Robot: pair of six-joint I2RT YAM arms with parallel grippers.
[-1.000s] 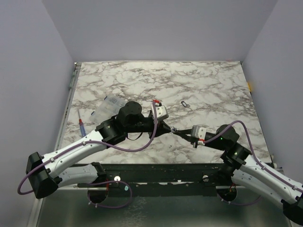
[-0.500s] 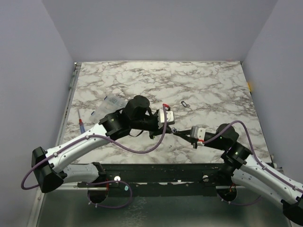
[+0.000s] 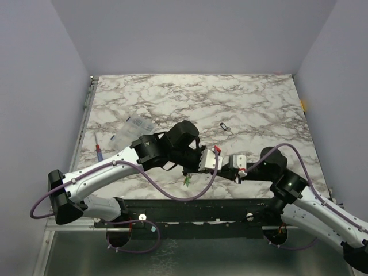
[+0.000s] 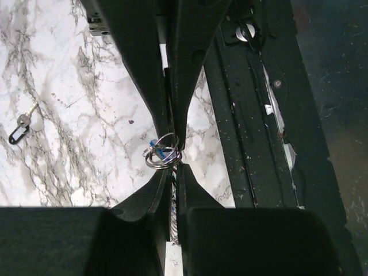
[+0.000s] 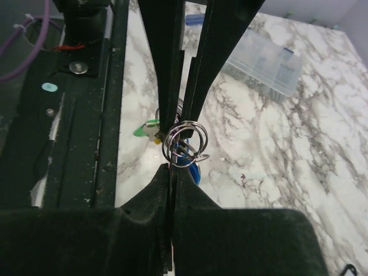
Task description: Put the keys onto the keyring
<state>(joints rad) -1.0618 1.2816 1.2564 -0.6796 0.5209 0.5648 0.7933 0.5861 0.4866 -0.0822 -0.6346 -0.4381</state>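
1. Keyring [image 5: 185,142]: thin, shiny steel wire wound in overlapping round coils. It is held off the table where the two grippers meet tip to tip.
2. The right gripper [image 5: 171,170] has matte black tapering fingers, pressed together on the ring's near edge. The left gripper [image 4: 171,172] clamps the opposite edge the same way.
3. The coils stand on edge, their flat faces in line with both pairs of fingers.
4. The blue key [image 5: 188,164] has a glossy plastic head and hangs just under the ring, beside the right fingertips.
5. The green key [image 3: 187,181] dangles below the left gripper, long axis pointing down.
6. On the veined marble table [image 5: 276,132], a clear ribbed box [image 5: 264,60] lies beyond the left gripper. A small clipped key [image 4: 19,129] lies well off to its side.
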